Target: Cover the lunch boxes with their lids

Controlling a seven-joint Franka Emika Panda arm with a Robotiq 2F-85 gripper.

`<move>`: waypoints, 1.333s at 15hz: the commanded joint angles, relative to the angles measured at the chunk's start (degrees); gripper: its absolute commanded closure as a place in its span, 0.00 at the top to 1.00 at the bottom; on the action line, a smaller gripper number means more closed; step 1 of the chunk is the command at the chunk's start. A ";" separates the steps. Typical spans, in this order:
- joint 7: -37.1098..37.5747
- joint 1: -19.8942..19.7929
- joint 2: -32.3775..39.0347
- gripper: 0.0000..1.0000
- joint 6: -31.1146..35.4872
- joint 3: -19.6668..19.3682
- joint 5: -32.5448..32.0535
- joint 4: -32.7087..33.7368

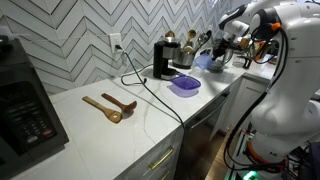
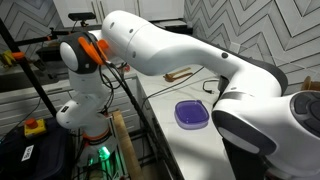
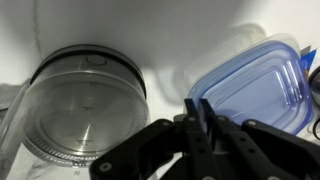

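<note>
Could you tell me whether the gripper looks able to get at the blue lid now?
Probably yes: the gripper, nearly shut, is right at the edge of the blue lid with that edge most likely between its jaws; the glass pot stands aside.

A home kitchen: a white stone countertop (image 1: 85, 125) runs beneath a wall of grey-and-white zigzag tile (image 1: 70, 35) fitted with a wall socket (image 1: 116, 43). In an exterior view a black microwave (image 1: 25, 110) stands at 9 o'clock. A coffee maker (image 1: 163, 60) is plugged in by a black cord (image 1: 140, 85) at 12 o'clock, and two wooden spoons (image 1: 108, 106) lie mid-counter with a purple lid (image 1: 184, 86) at their 3 o'clock. White cabinet fronts with a metal pull (image 1: 160, 160) fill 6 o'clock. The wrist view shows a clear glass coffee pot (image 3: 85, 105).
</note>
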 commanded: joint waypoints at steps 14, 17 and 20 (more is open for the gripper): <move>1.44 -2.25 2.35 0.02 -1.43 4.26 -1.56 1.33; 4.72 -1.66 1.36 0.02 -2.44 3.95 -2.21 0.23; 8.60 -1.07 0.49 0.02 -4.15 3.59 -3.84 -0.60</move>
